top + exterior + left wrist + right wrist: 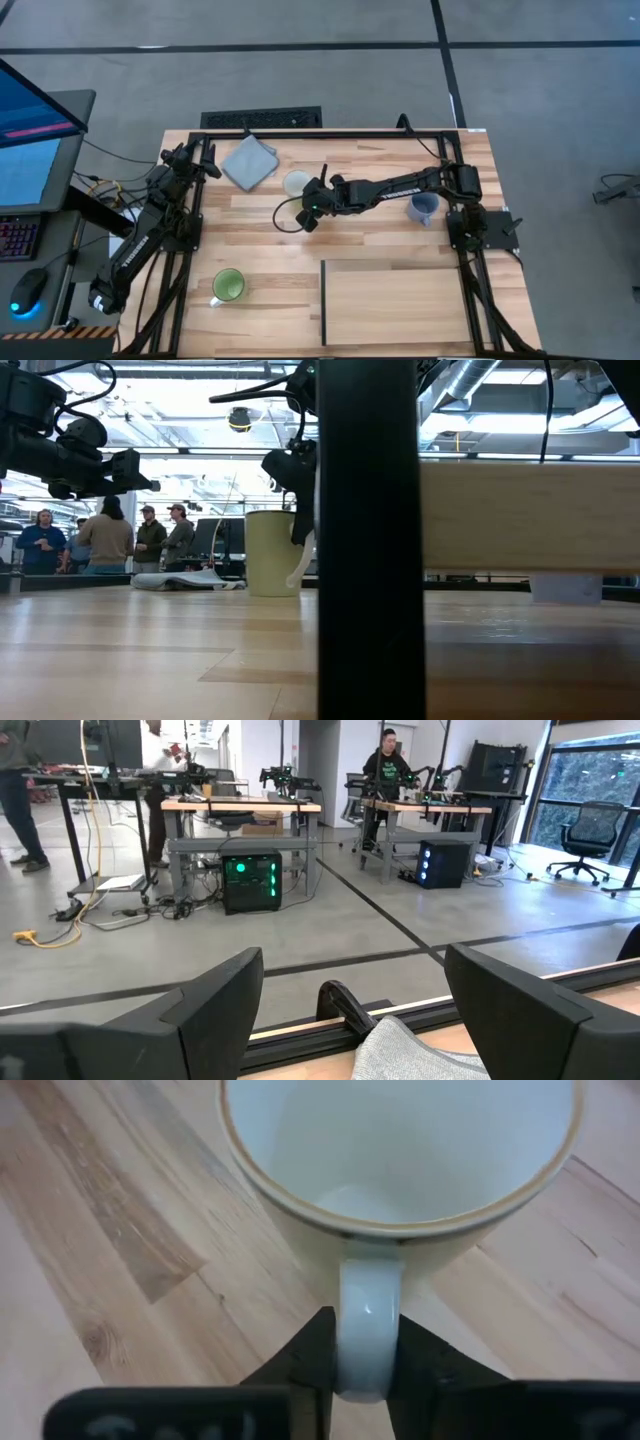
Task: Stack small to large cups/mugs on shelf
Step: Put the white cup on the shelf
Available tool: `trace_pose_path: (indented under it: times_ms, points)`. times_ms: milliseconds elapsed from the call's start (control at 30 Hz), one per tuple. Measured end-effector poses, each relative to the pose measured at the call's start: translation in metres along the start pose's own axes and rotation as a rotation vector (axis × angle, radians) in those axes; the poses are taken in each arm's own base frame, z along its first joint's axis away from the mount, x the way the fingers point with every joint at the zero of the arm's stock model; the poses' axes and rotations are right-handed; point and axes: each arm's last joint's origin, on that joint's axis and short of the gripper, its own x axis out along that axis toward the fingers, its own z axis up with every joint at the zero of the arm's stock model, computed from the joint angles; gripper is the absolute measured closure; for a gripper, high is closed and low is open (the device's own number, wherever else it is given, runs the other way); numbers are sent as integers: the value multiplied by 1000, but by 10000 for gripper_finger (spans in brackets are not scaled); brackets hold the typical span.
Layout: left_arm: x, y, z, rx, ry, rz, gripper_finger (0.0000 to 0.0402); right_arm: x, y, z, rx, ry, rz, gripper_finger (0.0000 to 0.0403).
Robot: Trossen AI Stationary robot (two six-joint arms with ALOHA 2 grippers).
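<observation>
The cream-white mug [296, 183] was seen upright on the planked table [380, 245], in the upper middle of the high view, just right of the grey folded cloth [249, 161]. The right gripper [311, 199] was stretched across from the right side of the frame to this mug. In the right wrist view its two dark fingers [312, 1355] were pressed against either side of the mug's handle [366, 1340], so the handle was clamped between them.

The blue-grey mug [423, 208] was found at the right of the high view, partly covered by the right arm. The green mug [228, 287] stood at the lower left, well apart from the others. The shelf [395, 300], a pale panel with a dark strip along its left edge, lay at the lower right.

The left gripper [208, 168] was held near the upper left corner of the table, close to the cloth, its fingers [215, 995] spread wide apart and apparently holding nothing.
</observation>
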Motion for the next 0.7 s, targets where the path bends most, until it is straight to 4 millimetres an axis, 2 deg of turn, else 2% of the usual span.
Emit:
trace_pose_path:
  times_ms: [200,700]
  points:
    - [0,0,0,0,0,0,97,-1,0,0,-5,6,-4,333]
    - [0,0,0,0,0,0,97,-2,-1,-2,-73,39,11,334]
